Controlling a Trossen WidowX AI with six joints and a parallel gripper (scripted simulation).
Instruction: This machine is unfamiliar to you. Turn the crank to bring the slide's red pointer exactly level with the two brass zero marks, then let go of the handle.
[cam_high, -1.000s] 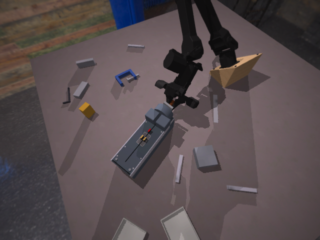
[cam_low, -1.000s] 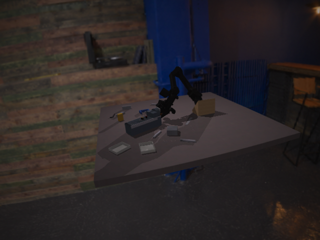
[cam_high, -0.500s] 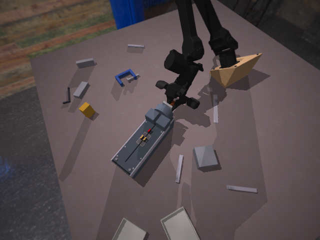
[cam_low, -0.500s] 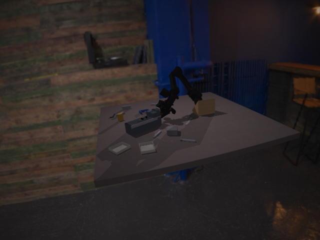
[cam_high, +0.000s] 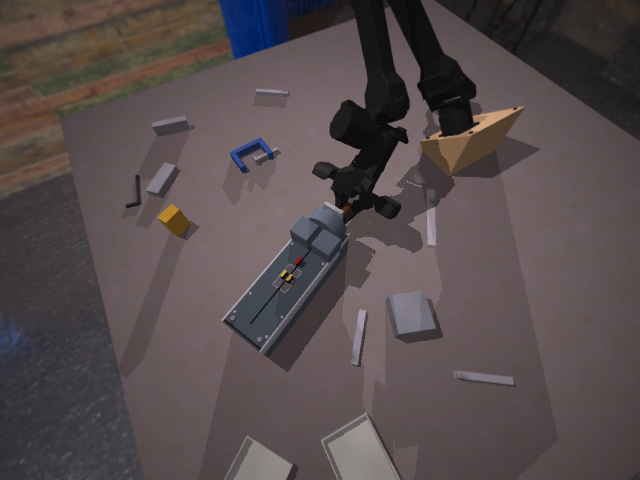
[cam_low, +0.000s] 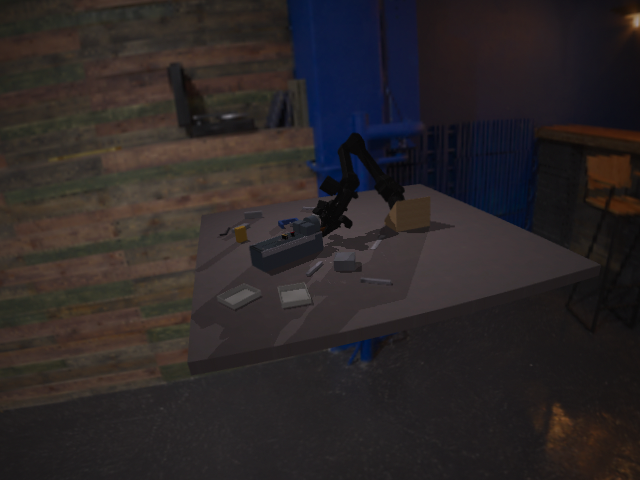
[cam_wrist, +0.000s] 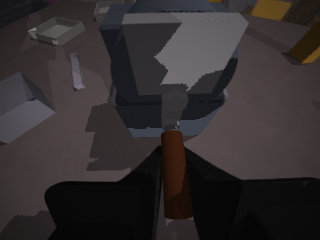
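The grey-blue machine (cam_high: 271, 304) (cam_low: 286, 253) stands on the table, its crank end toward the arm. The red pointer (cam_high: 298, 261) (cam_low: 292, 234) sits on the slot between the two brass zero marks (cam_high: 286, 275) (cam_low: 284, 236) and the crank end, a short way off the marks. The light grey crank plate (cam_wrist: 200, 55) (cam_high: 333, 208) is at the machine's end face. My gripper (cam_wrist: 170, 149) (cam_high: 345, 210) is shut on the orange-brown crank handle (cam_wrist: 175, 162), which stands out from the lower part of the crank in the wrist view. The handle's far end is between the black fingers.
A wooden wedge (cam_high: 483, 142) (cam_low: 413, 214) is by the arm's base. A grey block (cam_high: 412, 314) and pale strips (cam_high: 359, 338) lie beside the machine. A blue bracket (cam_high: 250, 148), a yellow block (cam_high: 174, 221) and grey blocks (cam_high: 162, 179) lie on the other side. Two trays (cam_low: 239, 296) (cam_low: 294, 295) are beyond.
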